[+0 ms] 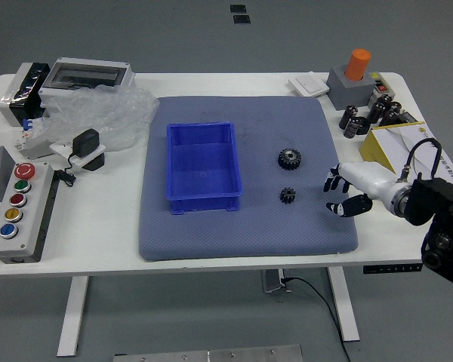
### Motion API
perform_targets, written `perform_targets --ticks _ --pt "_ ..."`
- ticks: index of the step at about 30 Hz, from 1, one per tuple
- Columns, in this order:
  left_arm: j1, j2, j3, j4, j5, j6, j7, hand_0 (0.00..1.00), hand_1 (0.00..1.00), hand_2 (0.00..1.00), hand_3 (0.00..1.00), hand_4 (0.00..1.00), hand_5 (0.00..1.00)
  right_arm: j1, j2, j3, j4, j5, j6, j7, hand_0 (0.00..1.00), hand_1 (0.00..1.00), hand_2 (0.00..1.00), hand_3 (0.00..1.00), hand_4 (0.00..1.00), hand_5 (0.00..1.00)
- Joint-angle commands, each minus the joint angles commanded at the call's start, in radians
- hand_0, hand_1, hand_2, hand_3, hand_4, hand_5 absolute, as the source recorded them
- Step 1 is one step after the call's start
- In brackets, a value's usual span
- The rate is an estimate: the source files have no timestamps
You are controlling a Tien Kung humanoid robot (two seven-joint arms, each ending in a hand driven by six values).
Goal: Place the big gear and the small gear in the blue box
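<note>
1. Big gear (289, 158) lies flat on the mat (234, 241), between the blue box (204, 161) and the mat's right edge, a little nearer the far edge than the near one.
2. Small gear (288, 195) sits just beside it on the side toward the mat's near edge, the two apart; both have yet to go in the box, which stands toward the mat's left edge.
3. The right hand (372, 183) reaches in over the mat's right edge, fingers parted and holding nothing, its fingertips well short of the big gear and near the small one.
4. Both gears look dark, hard and toothed; I would expect them to be stiff, not fragile, and the big one the heavier, perhaps dense for its size.
5. Best hold: thumb and fingers on opposite sides of the toothed rim, low down, where the teeth should give grip. A smooth face might slip.
6. The small gear offers little to pinch, so a careless touch could skid it or nudge its neighbour.
7. Next, likely, the hand should move left, settle around one gear and close gently.
</note>
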Motion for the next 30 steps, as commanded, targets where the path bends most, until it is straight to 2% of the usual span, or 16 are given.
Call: perform_targets --ticks 3,4,8,9,21,22,27,28,30 --pt "0.0 0.0 0.0 0.0 0.001 0.0 0.0 0.725 0.675 0.693 0.692 0.435 0.02 -0.001 0.001 0.0 -0.002 -0.001 -0.009 0.005 0.599 0.478 0.451 0.439 0.564 0.114" --pt "0.0 0.0 0.0 0.0 0.001 0.0 0.0 0.725 0.675 0.694 0.692 0.436 0.02 -0.002 0.001 0.0 -0.003 -0.001 -0.011 0.006 0.55 0.453 0.42 0.387 0.569 0.04" --pt "0.0 0.0 0.001 0.0 0.001 0.001 0.0 0.725 0.675 0.694 0.692 0.436 0.02 -0.002 0.002 0.0 -0.005 0.001 -0.017 0.01 0.55 0.453 0.42 0.387 0.569 0.04" --pt "0.001 0.0 0.002 0.0 0.0 0.001 0.0 0.725 0.675 0.694 0.692 0.436 0.019 -0.003 0.002 0.001 -0.005 0.001 -0.018 0.011 0.529 0.443 0.412 0.38 0.598 0.002" --pt "-0.001 0.001 0.005 0.0 -0.002 0.002 0.0 0.725 0.675 0.694 0.691 0.435 0.019 -0.004 0.001 0.01 -0.007 0.007 -0.015 0.011 0.53 0.446 0.414 0.38 0.612 0.009" --pt "-0.001 0.001 0.005 0.0 -0.002 0.002 0.0 0.726 0.675 0.694 0.691 0.435 0.019 -0.003 0.001 0.011 -0.006 0.008 -0.013 0.009 0.587 0.502 0.509 0.482 0.62 0.115" --pt "-0.001 0.002 0.005 0.0 -0.003 0.003 0.0 0.726 0.675 0.694 0.691 0.435 0.019 0.001 -0.001 0.018 -0.001 0.014 0.013 -0.005 0.587 0.502 0.509 0.482 0.62 0.115" --pt "-0.001 0.002 0.005 0.0 -0.003 0.003 0.0 0.726 0.675 0.693 0.69 0.435 0.019 0.001 -0.002 0.019 0.0 0.014 0.018 -0.008 0.686 0.576 0.633 0.612 0.66 0.151" --pt "-0.001 0.001 0.004 0.0 -0.002 0.002 0.0 0.726 0.675 0.693 0.69 0.435 0.019 0.002 -0.003 0.022 0.002 0.016 0.027 -0.013 0.686 0.576 0.633 0.612 0.66 0.151"
